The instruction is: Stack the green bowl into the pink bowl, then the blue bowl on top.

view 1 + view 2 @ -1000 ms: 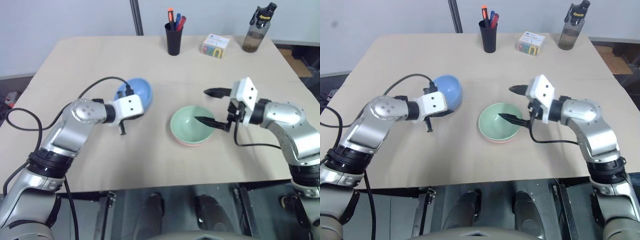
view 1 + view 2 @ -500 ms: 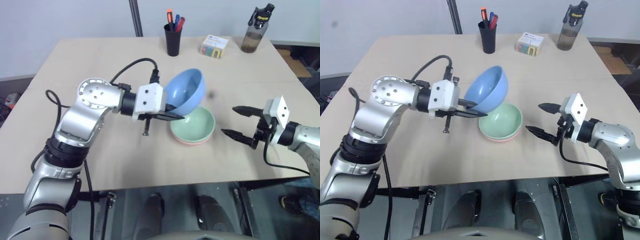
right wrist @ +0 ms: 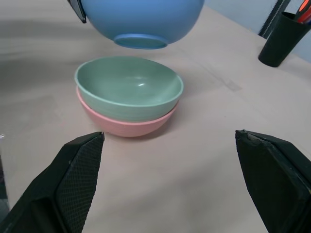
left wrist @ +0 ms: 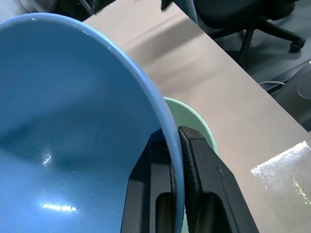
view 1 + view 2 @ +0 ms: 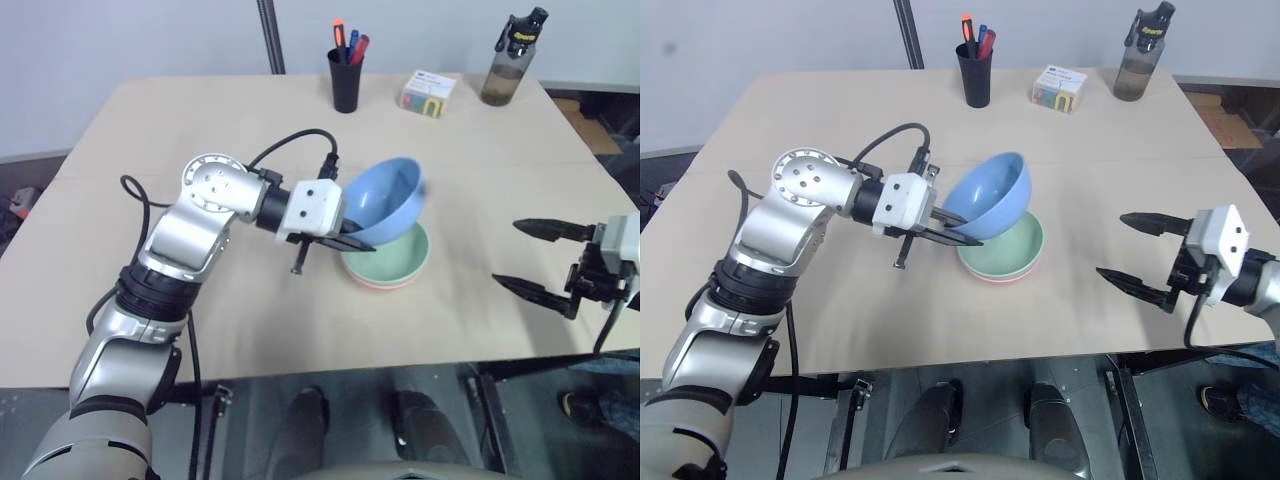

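The blue bowl (image 5: 383, 201) hangs tilted just above the green bowl (image 5: 392, 258), pinched by its rim between the shut fingers of the left gripper (image 5: 352, 235). The green bowl already sits nested in the pink bowl (image 3: 121, 127), whose rim shows beneath it on the table (image 5: 150, 150). So the first stacking step looks done and the second is in hand. The right gripper (image 5: 537, 260) stands well off to the right of the green bowl, its fingers spread wide and holding nothing. Next, the blue bowl likely needs levelling, centring over the green bowl, lowering and releasing.
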